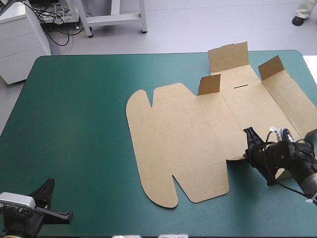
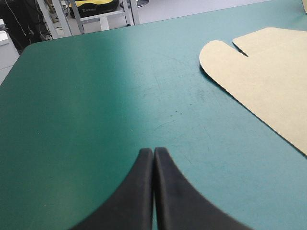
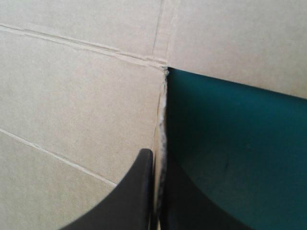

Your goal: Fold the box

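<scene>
Brown board: the box [image 1: 188, 134] lies mostly flat on the teal-green cover [image 1: 74, 124], right of the table's centre. 3 far flaps [image 1: 229, 57] already stand up along its far side. The wide rounded lid panel is flat, pointing toward the table's left.

Right gripper [image 1: 248, 132]: fingers all but pressed together, pinching the board's near edge. In the right wrist view the sheet's cut edge runs between the fingers [image 3: 144, 191], beside a notch where the cover shows.

Left gripper [image 2: 153, 152]: fingers pressed together and holding nothing, over bare cover near the table's near-left corner. The rounded lid corner is ahead of it and off to one side.

Judged step: raising the near wall panel.

To do it well:
- Swing the pinched edge up about the score line; do not pull it toward the robot.
- Keep the pinch shallow so the crease bends, not the panel.
- Nothing pins the base, so the sheet may slide or lift whole. Pressing the left gripper on the floor panel would likely help.
</scene>
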### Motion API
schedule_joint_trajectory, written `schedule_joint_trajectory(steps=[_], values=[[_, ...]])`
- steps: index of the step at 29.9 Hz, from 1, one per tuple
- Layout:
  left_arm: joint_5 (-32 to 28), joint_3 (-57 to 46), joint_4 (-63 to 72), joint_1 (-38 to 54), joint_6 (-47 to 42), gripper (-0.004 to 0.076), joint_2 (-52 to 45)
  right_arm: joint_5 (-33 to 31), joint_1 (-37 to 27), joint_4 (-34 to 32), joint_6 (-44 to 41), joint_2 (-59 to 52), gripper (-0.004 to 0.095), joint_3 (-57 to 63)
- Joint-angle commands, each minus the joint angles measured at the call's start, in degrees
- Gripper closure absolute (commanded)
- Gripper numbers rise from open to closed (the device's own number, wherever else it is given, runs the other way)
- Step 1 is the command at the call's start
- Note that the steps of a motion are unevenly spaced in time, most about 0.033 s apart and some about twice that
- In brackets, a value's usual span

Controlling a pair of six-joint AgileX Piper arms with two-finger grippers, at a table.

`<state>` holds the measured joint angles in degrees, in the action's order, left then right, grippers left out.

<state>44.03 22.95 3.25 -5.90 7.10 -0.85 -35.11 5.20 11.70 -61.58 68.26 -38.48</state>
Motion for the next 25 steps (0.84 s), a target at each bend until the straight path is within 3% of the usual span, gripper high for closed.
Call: schedule_joint_trajectory(steps=[1,9,15,25], values=[[-4.3,1.2,0.2,0.0,-0.4,0.0756,-0.9,2.4,0.2,1.0,4.4,-0.9,0.0912,-1.9],[-4.3,1.2,0.2,0.0,-0.4,0.0756,-0.9,-1.5,0.2,1.8,26.4,3.1,0.0912,-4.7],[-4.3,1.2,0.2,0.0,-0.4,0.0756,-0.9,-11.9,0.2,0.4,47.4,11.3,0.0912,-16.9],[-4.3,1.2,0.2,0.0,-0.4,0.0756,-0.9,-33.1,0.9,-0.2,72.0,25.7,0.0912,-43.3]])
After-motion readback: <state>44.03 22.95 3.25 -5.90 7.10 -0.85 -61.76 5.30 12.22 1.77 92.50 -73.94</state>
